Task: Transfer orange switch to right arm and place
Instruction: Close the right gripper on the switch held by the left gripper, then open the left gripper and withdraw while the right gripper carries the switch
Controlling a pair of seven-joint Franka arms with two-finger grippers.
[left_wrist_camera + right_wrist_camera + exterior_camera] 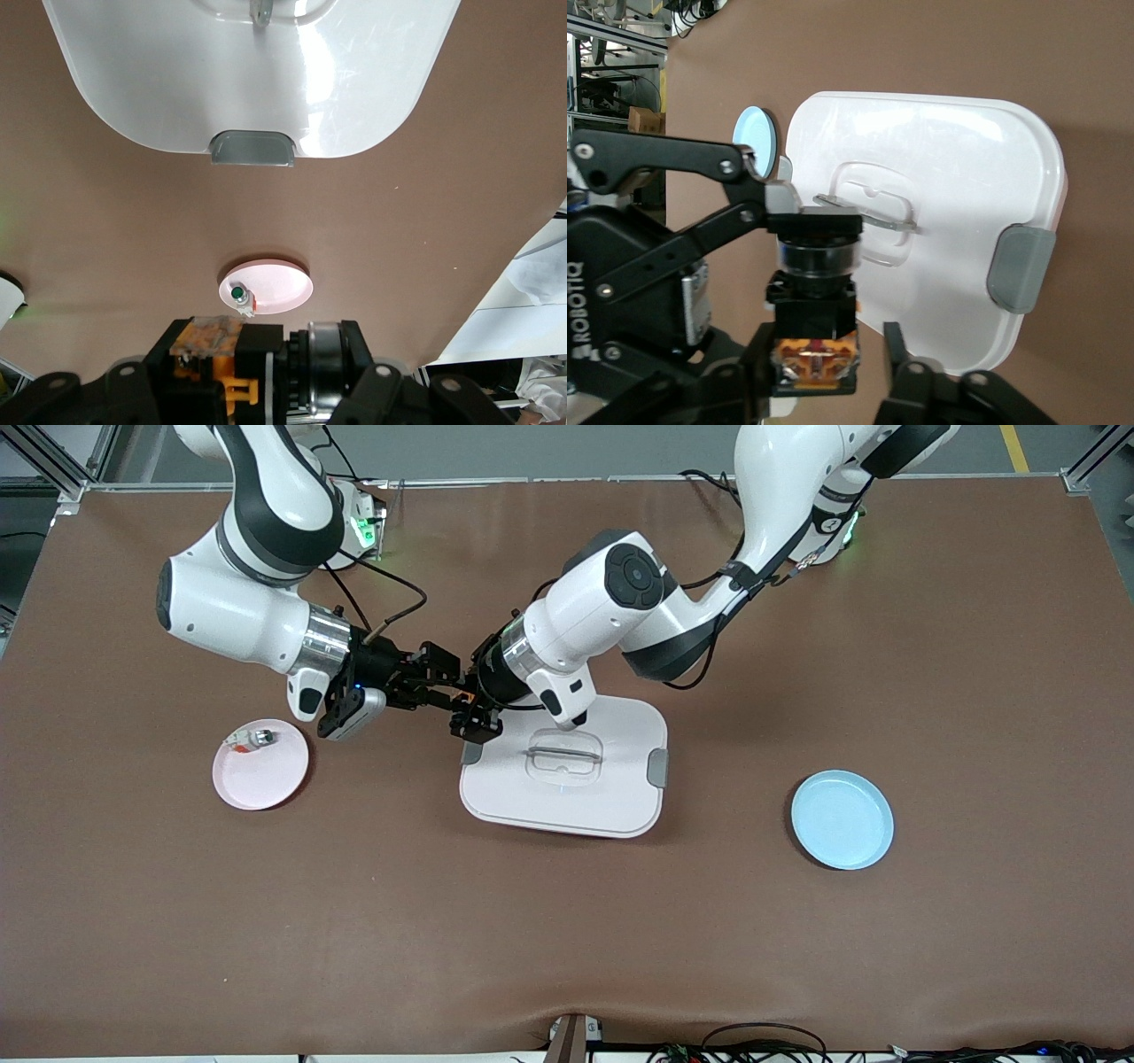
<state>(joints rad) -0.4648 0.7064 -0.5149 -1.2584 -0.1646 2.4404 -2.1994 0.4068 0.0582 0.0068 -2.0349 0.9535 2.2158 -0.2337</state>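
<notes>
The orange switch point(460, 689) hangs in the air between the two grippers, over the table beside the white lid's corner. In the right wrist view the orange switch point(816, 301) shows a black head, a silver ring, a black body and an orange end. My left gripper point(467, 701) is shut on its two ends, and its grey pad point(784, 198) lies against the black cap. My right gripper point(825, 352) straddles the orange end. One of its fingers touches the body, the other finger point(895, 350) stands a small gap off. In the left wrist view the switch point(266, 341) lies across the bottom edge.
A white lid point(532, 802) with grey tabs and a clear handle lies mid-table under the left arm. A pink plate point(266, 779) holding a small silver-and-white part point(252, 738) sits toward the right arm's end. A blue plate point(842, 821) sits toward the left arm's end.
</notes>
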